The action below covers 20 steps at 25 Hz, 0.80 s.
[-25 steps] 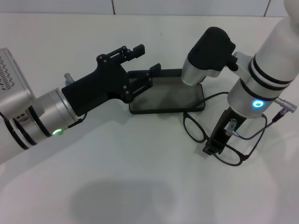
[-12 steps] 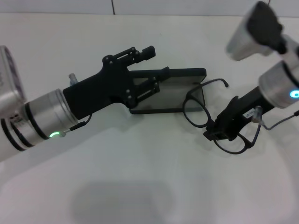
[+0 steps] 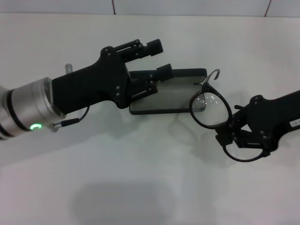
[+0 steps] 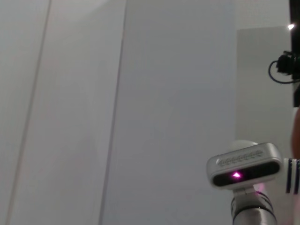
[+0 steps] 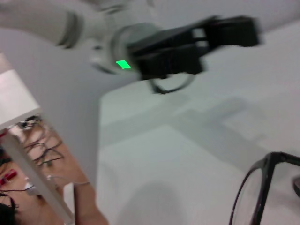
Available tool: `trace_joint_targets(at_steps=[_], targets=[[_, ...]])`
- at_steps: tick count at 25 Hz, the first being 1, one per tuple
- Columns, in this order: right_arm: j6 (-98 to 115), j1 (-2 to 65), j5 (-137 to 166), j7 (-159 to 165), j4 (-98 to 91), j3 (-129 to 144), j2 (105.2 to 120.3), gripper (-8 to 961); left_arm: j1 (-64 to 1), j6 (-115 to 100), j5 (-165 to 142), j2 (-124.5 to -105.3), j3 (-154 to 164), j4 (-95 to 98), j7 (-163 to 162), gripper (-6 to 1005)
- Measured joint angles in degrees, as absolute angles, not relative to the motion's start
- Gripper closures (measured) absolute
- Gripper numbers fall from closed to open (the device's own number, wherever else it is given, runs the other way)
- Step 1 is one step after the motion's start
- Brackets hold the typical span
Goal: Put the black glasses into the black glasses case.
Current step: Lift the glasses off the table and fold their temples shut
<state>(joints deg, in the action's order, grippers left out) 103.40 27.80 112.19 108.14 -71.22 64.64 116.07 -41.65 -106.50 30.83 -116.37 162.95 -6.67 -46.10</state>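
Observation:
The black glasses case (image 3: 165, 100) lies open at the table's middle, grey lining up, its lid (image 3: 187, 72) raised at the far side. My left gripper (image 3: 158, 58) is open above the case's left end, its lower finger over the lid. My right gripper (image 3: 230, 133) is shut on the black glasses (image 3: 210, 110) at the bridge and holds them tilted above the table, just right of the case. One lens overlaps the case's right end and a temple arm (image 3: 213, 74) points up. The right wrist view shows a lens rim (image 5: 255, 192) close by and the left gripper (image 5: 197, 44) farther off.
The white table (image 3: 140, 178) carries nothing else. A tiled wall edge runs along the back. The left wrist view shows a pale wall and my right arm with its wrist camera.
My right arm swung down low and lifted the glasses off the table, carrying them up and slightly right, near the case's right end. The left gripper rose and moved right.

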Motion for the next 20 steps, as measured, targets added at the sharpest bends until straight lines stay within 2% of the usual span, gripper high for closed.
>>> trace_joint_targets(at_steps=[8, 20], targets=[[106.8, 27.0, 107.1, 85.9, -66.3, 65.7, 116.12, 828, -48.5, -106.3, 27.2, -116.51, 162.9, -10.8, -58.8, 431], [102.8, 26.2, 104.5, 70.2, -62.8, 65.9, 116.1, 823, -51.1, -106.0, 22.7, -116.72, 162.9, -11.2, -63.1, 430]])
